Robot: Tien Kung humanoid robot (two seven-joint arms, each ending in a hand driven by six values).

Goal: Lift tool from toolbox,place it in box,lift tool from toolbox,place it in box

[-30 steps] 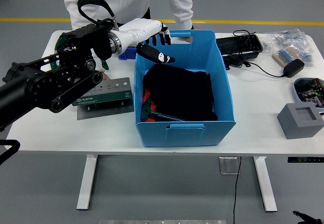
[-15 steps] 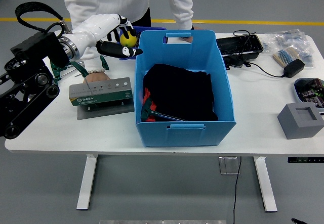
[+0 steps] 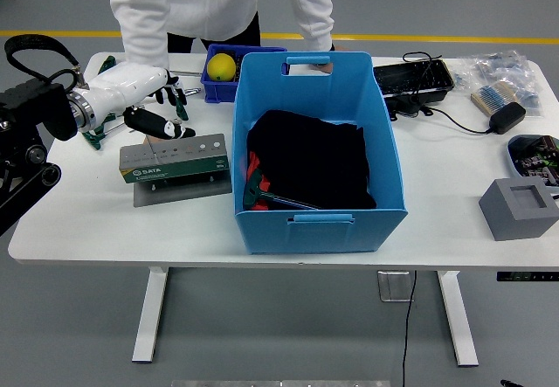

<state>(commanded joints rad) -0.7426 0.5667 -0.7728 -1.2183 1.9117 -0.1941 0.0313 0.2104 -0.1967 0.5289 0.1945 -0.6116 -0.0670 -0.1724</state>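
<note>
A big blue box [image 3: 319, 221] stands in the middle of the table. It holds a black cloth [image 3: 310, 160] and a red and green tool [image 3: 262, 190] at its lower left. A grey and green toolbox [image 3: 175, 162] lies left of the box. My left hand [image 3: 162, 116], white with black fingertips, hovers over the toolbox's far left side with its fingers relaxed and empty. Green-handled tools [image 3: 103, 134] lie behind the hand, partly hidden. The right arm is out of view.
A person in white stands at the far side, one hand on the box's far rim [image 3: 321, 68]. A small blue bin [image 3: 214, 90] holds a yellow ball [image 3: 221, 65]. At the right are a black tray [image 3: 412, 79], a cable with adapter [image 3: 505, 116] and a grey block [image 3: 518, 208].
My left arm has pulled back to the left, from over the box's far left corner to above the toolbox. The hand stays empty.
</note>
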